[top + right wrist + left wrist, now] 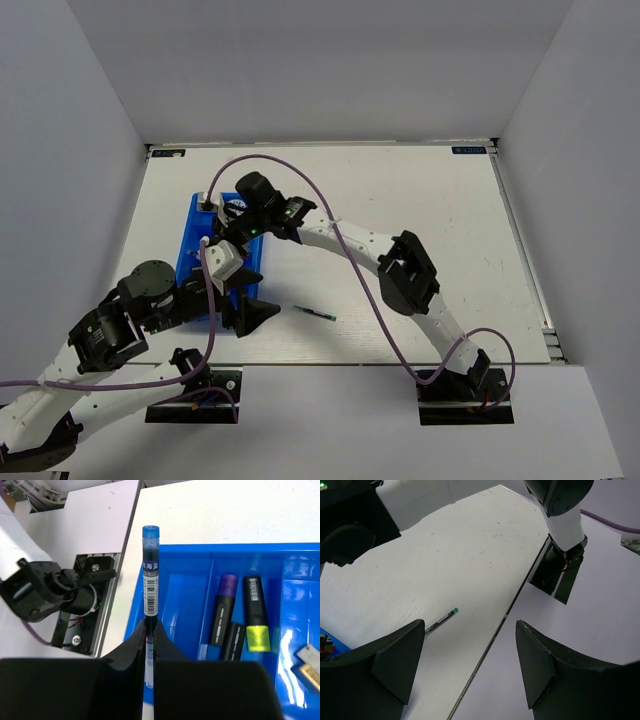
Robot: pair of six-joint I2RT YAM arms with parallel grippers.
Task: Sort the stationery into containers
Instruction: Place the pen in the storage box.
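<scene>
Right claw [150, 628] clamped on slim dark pen [150, 570], blue tip, barcode label; left claw [470, 630] apart.

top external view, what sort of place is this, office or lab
Probably a robot test cell: white table walled by grey panels, arm bases bolted on, right end effector holding a blue pen.

Glossy blue plastic tray [200, 560]; matt, faintly scuffed white table [470, 555].

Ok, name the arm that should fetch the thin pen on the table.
Left. The left tool is open beside the green-tipped pen; the right tool is shut on a blue pen over the blue tray.
</scene>
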